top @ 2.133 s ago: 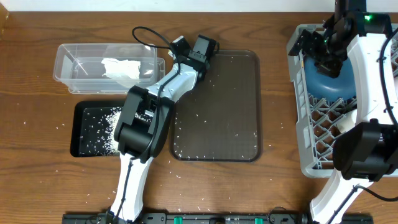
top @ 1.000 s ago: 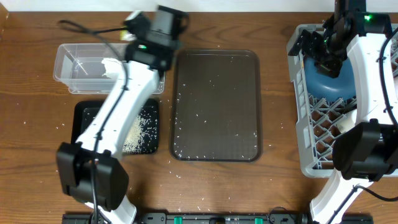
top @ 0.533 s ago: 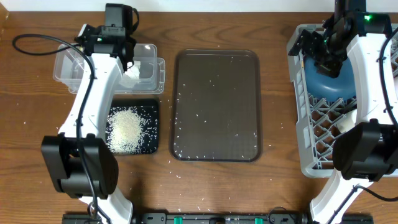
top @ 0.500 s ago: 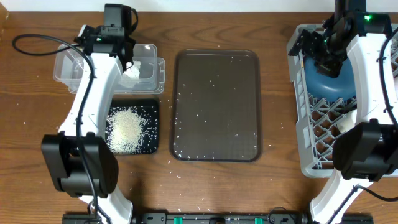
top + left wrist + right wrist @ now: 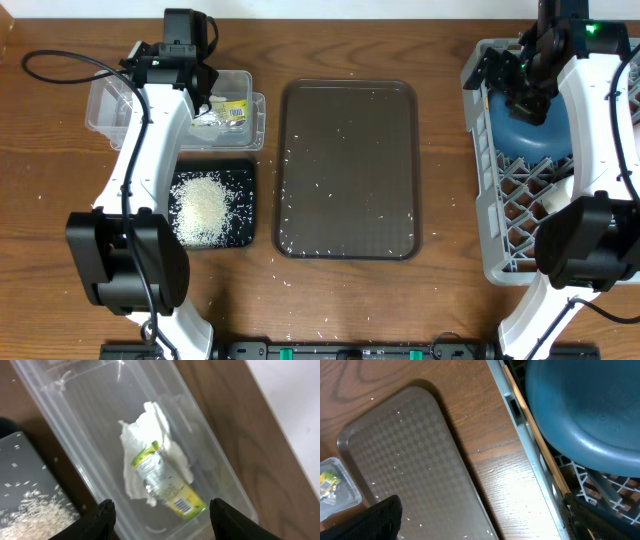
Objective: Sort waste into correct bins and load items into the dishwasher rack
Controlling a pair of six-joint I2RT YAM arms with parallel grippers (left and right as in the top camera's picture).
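Observation:
My left gripper [image 5: 162,522] hangs open over the clear tub [image 5: 65,420], holding nothing. Below it the yellow-green snack wrapper [image 5: 165,487] lies on the crumpled white paper scrap [image 5: 142,440] inside the tub [image 5: 110,105]. The rice heap [image 5: 203,207] sits in the black tray [image 5: 250,200] just in front of the tub. My right gripper [image 5: 485,525] stands open above the left side of the grey dishwasher rack [image 5: 480,200], close over the dark blue dish [image 5: 585,415] that lies in it. A wooden chopstick [image 5: 530,430] runs along the rack's left wall.
The dark brown serving tray [image 5: 348,170] lies between the bins and the rack, dotted with stray rice grains. More grains are scattered on the wooden table [image 5: 330,300]. A small whitish cup [image 5: 553,203] shows in the rack beside my right arm.
My left gripper swung from the brown tray to above the clear tub and opened; the wrapper now lies in the tub. The right arm has not moved.

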